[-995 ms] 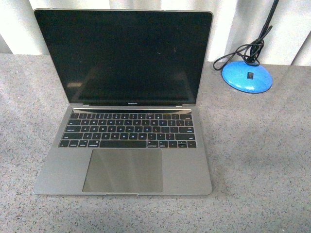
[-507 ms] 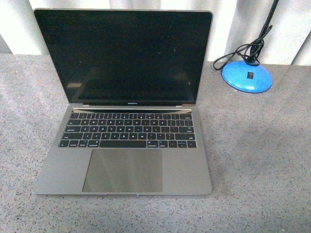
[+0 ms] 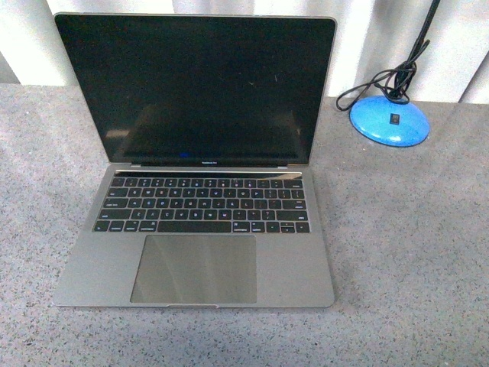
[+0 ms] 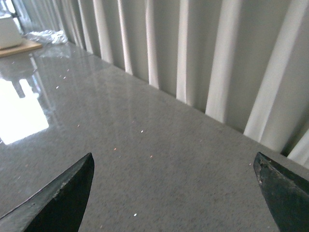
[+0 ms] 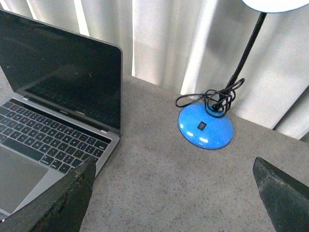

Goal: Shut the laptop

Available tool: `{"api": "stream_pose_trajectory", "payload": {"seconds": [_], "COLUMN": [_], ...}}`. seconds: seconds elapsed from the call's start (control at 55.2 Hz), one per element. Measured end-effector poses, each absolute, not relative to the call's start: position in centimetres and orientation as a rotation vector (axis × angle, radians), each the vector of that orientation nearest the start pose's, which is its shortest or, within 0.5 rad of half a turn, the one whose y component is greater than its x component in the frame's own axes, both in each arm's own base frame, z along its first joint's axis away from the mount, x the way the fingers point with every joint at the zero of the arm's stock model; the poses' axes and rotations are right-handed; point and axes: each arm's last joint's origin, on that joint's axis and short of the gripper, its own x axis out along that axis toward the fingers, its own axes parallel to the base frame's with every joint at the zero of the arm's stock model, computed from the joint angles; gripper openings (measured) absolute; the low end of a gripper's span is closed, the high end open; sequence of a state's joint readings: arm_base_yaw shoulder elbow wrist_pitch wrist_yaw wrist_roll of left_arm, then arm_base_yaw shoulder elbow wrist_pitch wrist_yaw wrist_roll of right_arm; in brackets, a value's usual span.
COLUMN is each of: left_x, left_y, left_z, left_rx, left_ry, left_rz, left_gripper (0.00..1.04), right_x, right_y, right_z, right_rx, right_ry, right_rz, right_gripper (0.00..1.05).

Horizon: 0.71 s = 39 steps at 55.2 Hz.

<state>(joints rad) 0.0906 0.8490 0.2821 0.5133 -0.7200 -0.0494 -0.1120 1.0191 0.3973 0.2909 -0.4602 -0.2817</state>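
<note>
The grey laptop [image 3: 195, 229] stands open in the middle of the front view, its black screen upright and facing me, keyboard and trackpad toward the near edge. The right wrist view catches the laptop [image 5: 53, 121] from its right side. My right gripper [image 5: 174, 166] is open above bare counter between the laptop and a blue lamp base, touching nothing. My left gripper [image 4: 174, 162] is open over empty grey counter, with the laptop out of its view. Neither arm shows in the front view.
A lamp with a round blue base [image 3: 390, 120] and a coiled black cable stands at the back right, also seen as the blue base [image 5: 206, 125]. White curtains [image 3: 397, 30] hang behind the speckled grey counter [image 3: 405, 252]. A white item on wood [image 4: 12, 36] sits far off.
</note>
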Motion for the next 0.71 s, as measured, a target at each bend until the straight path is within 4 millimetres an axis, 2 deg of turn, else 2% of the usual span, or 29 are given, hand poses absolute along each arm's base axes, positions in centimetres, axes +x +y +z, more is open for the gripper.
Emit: {"api": "stream_pose_trajectory", "payload": {"seconds": [0.217, 0.344, 0.579, 0.633, 0.706], "left_x": [19.9, 22.1, 25.5, 26.2, 27.3], "left_y": [3.2, 3.1, 3.9, 4.0, 4.1], "left_z": [22.9, 23.3, 23.5, 23.6, 23.8], "left_rx": [0.051, 0.102, 0.137, 0.143, 0.142], "left_ry": [0.041, 0.093, 0.126, 0.123, 0.124], "left_rz": [0.629, 0.479, 0.413, 0.39, 0.351], "left_gripper": [0.98, 0.98, 0.98, 0.96, 0.84], "right_x": [22.1, 23.6, 26.7, 27.3, 28.1], "right_y": [-0.1, 1.1, 2.9, 3.3, 3.7], "right_z": [20.4, 19.8, 21.1, 21.4, 21.8], "right_rx": [-0.214, -0.255, -0.302, -0.309, -0.31], "right_ry": [0.282, 0.333, 0.305, 0.296, 0.295], "right_rz": [0.406, 0.453, 0.472, 0.476, 0.491], "right_gripper": [0.95, 0.95, 0.95, 0.95, 0.88]}}
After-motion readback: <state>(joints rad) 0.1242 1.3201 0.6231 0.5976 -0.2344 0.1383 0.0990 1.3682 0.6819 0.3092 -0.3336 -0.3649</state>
